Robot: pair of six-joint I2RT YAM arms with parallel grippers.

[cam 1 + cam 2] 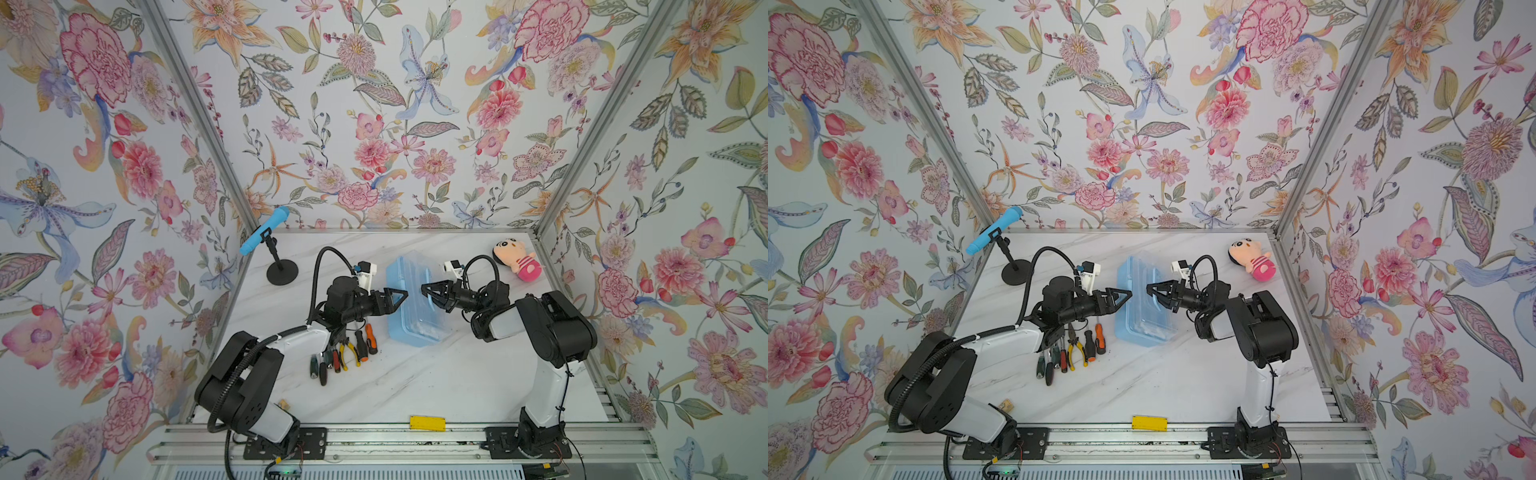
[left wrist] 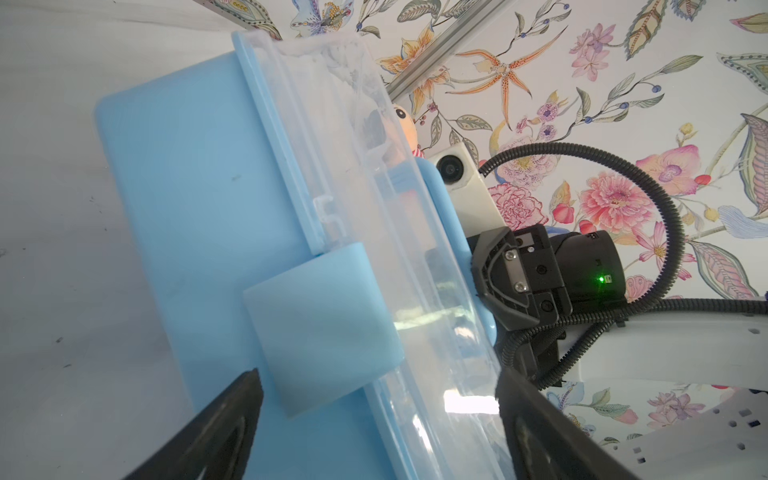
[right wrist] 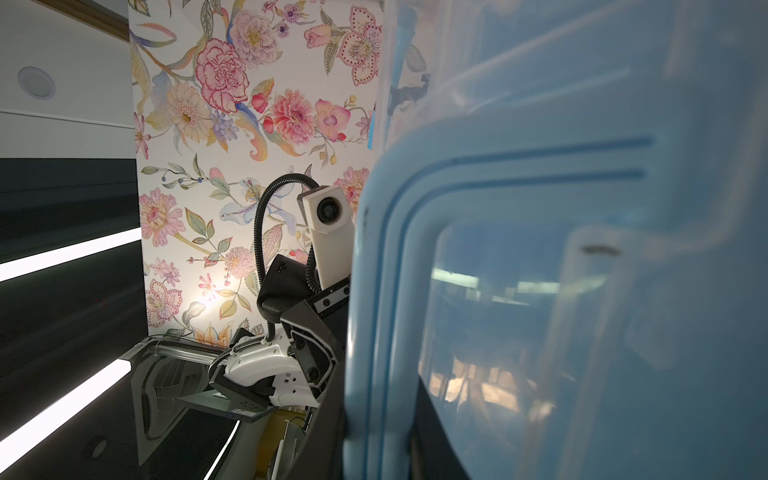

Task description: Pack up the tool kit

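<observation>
Bright, even light, soft shadows, bent edges; blurry box [image 3: 582, 291] close in right wrist view.

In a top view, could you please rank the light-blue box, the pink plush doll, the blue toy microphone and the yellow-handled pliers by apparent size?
1. light-blue box, clearly largest
2. pink plush doll and blue toy microphone: about alike, left unranked
3. yellow-handled pliers, smallest
</observation>
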